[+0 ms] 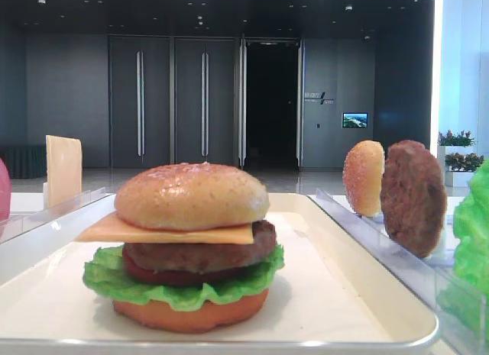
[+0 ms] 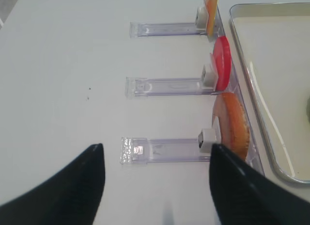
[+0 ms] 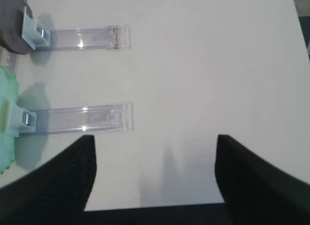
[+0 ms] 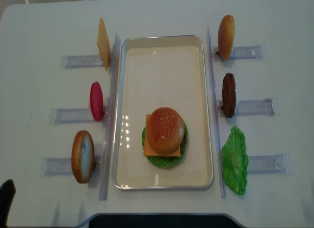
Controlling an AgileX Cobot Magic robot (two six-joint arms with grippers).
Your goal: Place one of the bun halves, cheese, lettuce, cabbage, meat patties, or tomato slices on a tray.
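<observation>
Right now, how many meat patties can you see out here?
2. One meat patty stands on edge in the middle clear rack right of the tray. The other patty lies in the stacked burger on the tray, under the cheese. More could be hidden inside the stack.

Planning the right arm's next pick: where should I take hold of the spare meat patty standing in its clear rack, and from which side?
Grip the meat patty across its two flat faces near the top edge, coming straight down from above. It stands on edge in the clear rack, so its upper rim is free while the holder blocks its base. The right hand is open.
</observation>
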